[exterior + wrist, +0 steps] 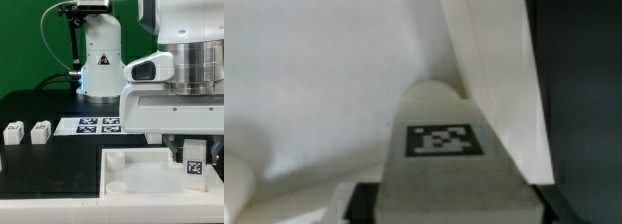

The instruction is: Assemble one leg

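My gripper [193, 160] is closing on a white leg [193, 170] with a black-and-white tag on its face, which is upright over the right side of the large white tray-like part [135, 170]. In the wrist view the leg [446, 160] fills the lower middle, between dark pads [370, 200], with its tip near the tray's raised rim [491, 70]. Two more legs [13, 133] [40, 131] stand on the black table at the exterior view's left.
The marker board [98, 125] lies on the table behind the tray. The robot's white base [100, 60] stands at the back. A round corner socket [116, 186] shows at the tray's near left corner.
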`<state>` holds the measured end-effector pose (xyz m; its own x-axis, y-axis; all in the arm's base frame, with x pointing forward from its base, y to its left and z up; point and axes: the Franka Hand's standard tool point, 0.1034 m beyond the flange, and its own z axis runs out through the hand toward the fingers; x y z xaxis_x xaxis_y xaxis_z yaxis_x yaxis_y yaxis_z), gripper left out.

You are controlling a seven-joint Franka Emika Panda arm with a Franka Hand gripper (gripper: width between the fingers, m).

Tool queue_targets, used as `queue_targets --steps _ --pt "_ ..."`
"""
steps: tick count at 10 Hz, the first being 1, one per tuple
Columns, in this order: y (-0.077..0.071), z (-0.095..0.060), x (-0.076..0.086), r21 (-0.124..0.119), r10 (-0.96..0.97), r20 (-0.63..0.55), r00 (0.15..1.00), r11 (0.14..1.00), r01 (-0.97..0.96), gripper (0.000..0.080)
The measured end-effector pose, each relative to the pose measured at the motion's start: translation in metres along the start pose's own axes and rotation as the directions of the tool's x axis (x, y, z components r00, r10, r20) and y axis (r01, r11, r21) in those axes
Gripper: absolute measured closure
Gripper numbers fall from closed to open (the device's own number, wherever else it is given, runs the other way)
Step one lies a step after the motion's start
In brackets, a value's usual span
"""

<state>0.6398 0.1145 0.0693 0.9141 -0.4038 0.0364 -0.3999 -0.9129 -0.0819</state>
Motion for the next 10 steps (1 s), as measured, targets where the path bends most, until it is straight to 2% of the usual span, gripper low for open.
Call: queue_targets --steps 3,4,5,7,8,9,10 --pt "0.0017 0.0006 0.0005 0.002 0.319 0.004 0.948 0.948 -0.319 0.0509" --pt "0.0025 0.001 0.0006 0.008 0.492 0.017 0.87 0.87 -0.492 0.0509" --pt "0.0028 0.0014 -0.0003 0.014 0.691 0.046 0.721 0.721 -0.692 0.0509" --pt "-0.0006 0.002 -0.0025 -0.001 0.915 0.082 0.396 0.398 -0.918 0.0509" --pt "-0.0005 0.002 -0.0025 -0.002 0.921 0.082 0.382 0.383 -0.924 0.0509" --pt "-0.0005 0.0021 -0.0027 -0.007 0.94 0.083 0.332 0.334 -0.943 0.0509" --pt "-0.0006 0.0024 -0.0028 -0.006 0.933 0.083 0.349 0.351 -0.936 0.0509"
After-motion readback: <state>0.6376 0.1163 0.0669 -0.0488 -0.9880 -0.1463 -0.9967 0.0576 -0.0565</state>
